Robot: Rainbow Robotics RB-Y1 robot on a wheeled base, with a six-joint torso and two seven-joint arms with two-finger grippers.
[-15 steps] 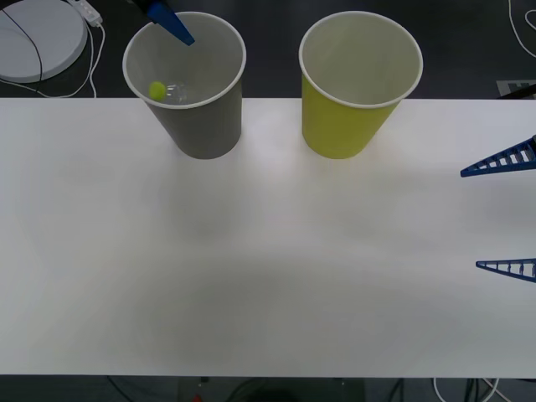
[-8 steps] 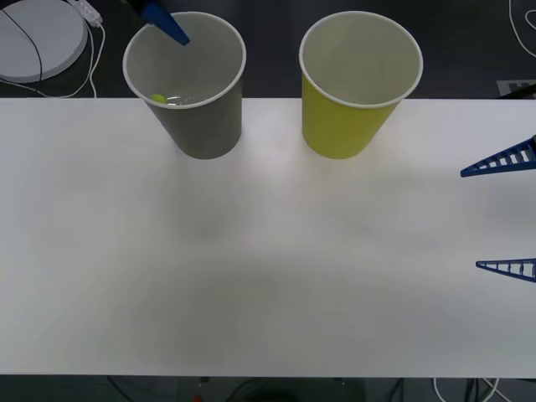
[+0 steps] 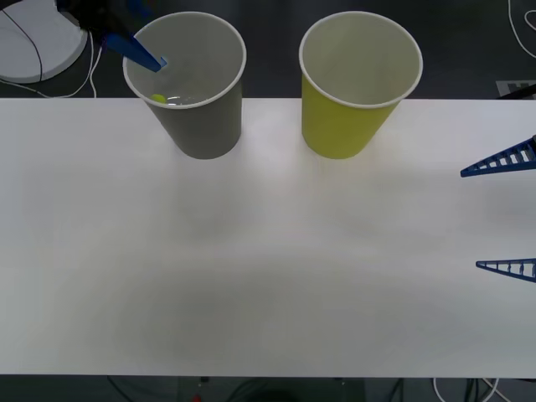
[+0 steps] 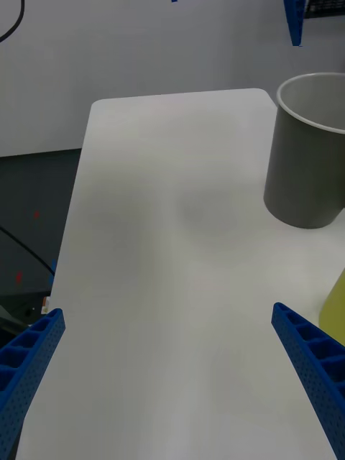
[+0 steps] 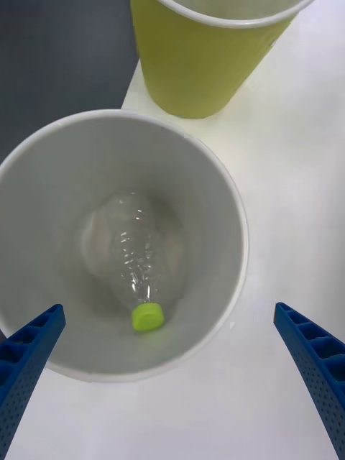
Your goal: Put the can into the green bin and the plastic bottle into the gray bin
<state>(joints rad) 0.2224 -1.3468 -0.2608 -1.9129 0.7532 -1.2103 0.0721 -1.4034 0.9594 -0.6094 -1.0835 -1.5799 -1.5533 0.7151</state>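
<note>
Two tall paper-cup-shaped bins stand side by side at the far edge of my broad white tabletop (image 3: 268,251), upright and apart, mouths open to the tools above. My large gray tapered bin with its white rim (image 3: 205,126) is on my left, the large yellow-green tapered bin with a white rim (image 3: 347,126) on my right. I judge they sit close together so either arm can reach over a rim. My left tool (image 3: 138,52) hangs over the gray bin's rim, its blue ribbed fingers (image 5: 29,352) spread wide and holding nothing; the small clear ridged plastic bottle with a lime-green screw cap (image 5: 138,248) lies on its side at the bottom of that bin, so its half of the job looks done. My right tool (image 3: 502,213) waits high over the tabletop's right side, fingers apart and empty. I see no can inside the green bin's mouth. No brand, label or writing can be read anywhere
</note>
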